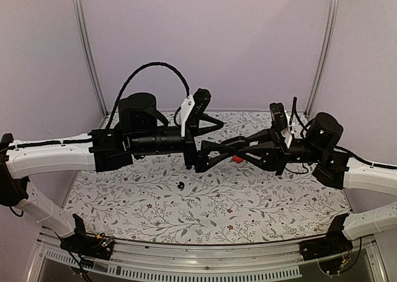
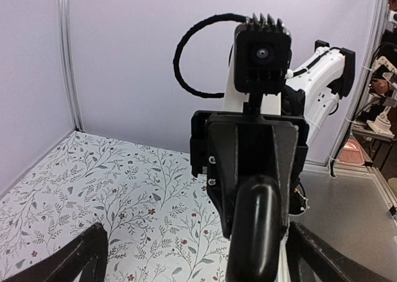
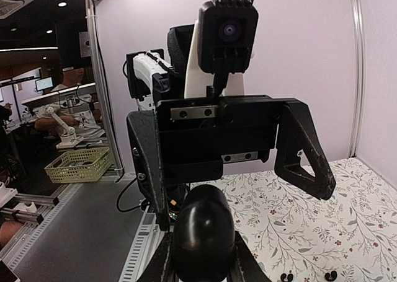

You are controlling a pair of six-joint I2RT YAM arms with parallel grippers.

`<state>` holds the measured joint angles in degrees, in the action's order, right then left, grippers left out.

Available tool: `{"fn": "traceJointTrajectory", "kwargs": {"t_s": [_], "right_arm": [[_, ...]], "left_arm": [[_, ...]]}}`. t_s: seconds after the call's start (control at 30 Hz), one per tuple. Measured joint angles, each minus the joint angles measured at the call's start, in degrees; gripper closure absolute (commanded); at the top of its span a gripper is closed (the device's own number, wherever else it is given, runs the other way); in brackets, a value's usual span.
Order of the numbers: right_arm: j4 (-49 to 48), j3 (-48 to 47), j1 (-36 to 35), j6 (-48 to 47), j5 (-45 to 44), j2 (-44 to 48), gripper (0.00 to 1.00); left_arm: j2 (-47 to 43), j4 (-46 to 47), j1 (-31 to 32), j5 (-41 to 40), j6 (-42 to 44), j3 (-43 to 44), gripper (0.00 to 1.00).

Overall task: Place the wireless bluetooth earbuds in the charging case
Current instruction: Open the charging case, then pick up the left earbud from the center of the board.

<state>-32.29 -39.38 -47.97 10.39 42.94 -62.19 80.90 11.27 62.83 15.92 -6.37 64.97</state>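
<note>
**Case aloft, buds on the table**

Charging case (image 3: 201, 229): held off the table, pinched between the fingers of the right gripper (image 3: 201, 260), which are closed tight on its lower end. Its rounded top sticks out towards the left arm. The shell looks glossy, hard and light, so expect it to be slippery. A pinch on the curved flanks may let it squirt out, so take it across the widest part. It is hinged, so judge where the seam runs before you squeeze, though the seam does not show here.

Left gripper (image 2: 198, 263): spread fully wide and holding nothing. It faces the case head-on, with one finger to either side and neither touching it.

Earbuds (image 3: 285, 276): two tiny dark specks on the floral table (image 1: 248, 207), well below and apart from both claws. The top view shows one dark dot near mid-table. They are probably very light and rounded and likely to roll, so pinch gently from above.
</note>
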Motion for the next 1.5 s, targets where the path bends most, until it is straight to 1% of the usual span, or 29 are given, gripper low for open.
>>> {"fn": "traceJointTrajectory", "kwargs": {"t_s": [0.5,0.8,1.03,1.13,1.3,1.4,1.5], "right_arm": [[0.4,0.0,0.0,-1.0,0.7,0.0,1.00],[1.0,0.2,0.0,-1.3,1.2,0.2,1.00],[0.9,0.7,0.0,-1.2,0.8,0.9,1.00],[0.3,1.8,0.0,-1.0,0.3,1.3,1.00],[-1.2,4.0,0.2,0.4,-0.8,2.2,1.00],[-2.3,5.7,0.5,1.2,-1.5,3.0,1.00],[-3.5,7.6,0.8,1.7,-2.5,4.2,1.00]], "left_arm": [[0.0,0.1,-1.5,-0.3,-3.3,0.0,0.00],[-1.2,0.2,-4.3,-1.2,-4.9,0.0,0.00],[-2.2,-0.4,-5.0,-1.1,-5.0,-0.3,0.00],[-4.5,-0.9,-7.2,-1.2,-5.2,-1.6,0.00],[-8.3,-4.5,-13.6,-3.5,-7.5,-2.3,0.00],[-8.9,-9.3,-18.1,-5.2,-9.5,-2.3,0.00],[-7.7,-16.4,-21.4,-8.3,-11.0,-2.4,0.00]]}}
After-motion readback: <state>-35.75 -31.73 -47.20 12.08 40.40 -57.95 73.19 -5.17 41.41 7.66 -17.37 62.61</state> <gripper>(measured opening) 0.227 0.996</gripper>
